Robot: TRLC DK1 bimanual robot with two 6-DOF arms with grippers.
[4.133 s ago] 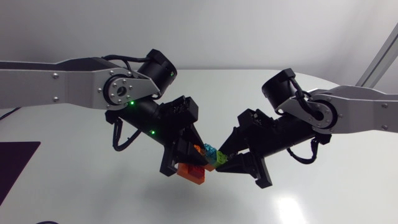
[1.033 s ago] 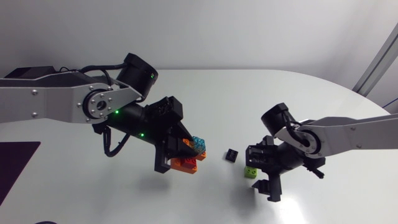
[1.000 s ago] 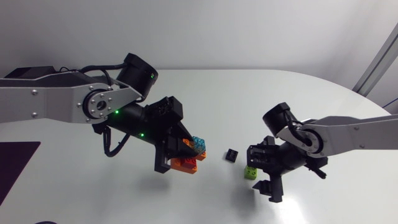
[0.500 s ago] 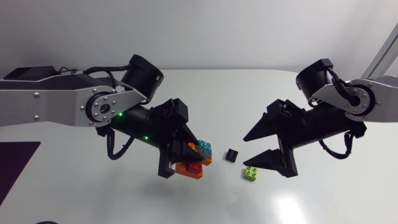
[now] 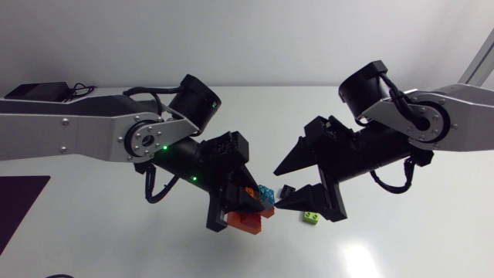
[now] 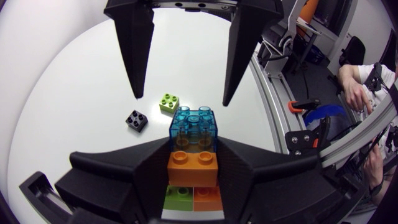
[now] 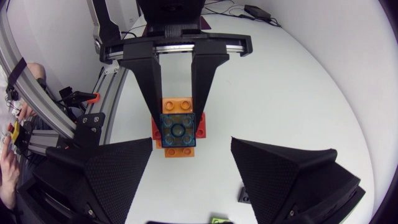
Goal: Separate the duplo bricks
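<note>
The blue brick [image 6: 193, 127] is translucent, the orange brick [image 6: 193, 168], lime brick [image 6: 168, 102] and black brick [image 6: 137, 119] solid, the table [image 6: 74, 87] white.

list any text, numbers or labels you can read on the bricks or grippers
None readable.
Stack of clear blue, orange, red and green plastic bricks in the matte black left gripper: no print visible.
Loose lime green brick and small black brick: none.
Right gripper: none.

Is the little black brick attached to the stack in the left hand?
No, the black brick lies on the table beside the green brick, apart from the stack in the left hand.
</note>
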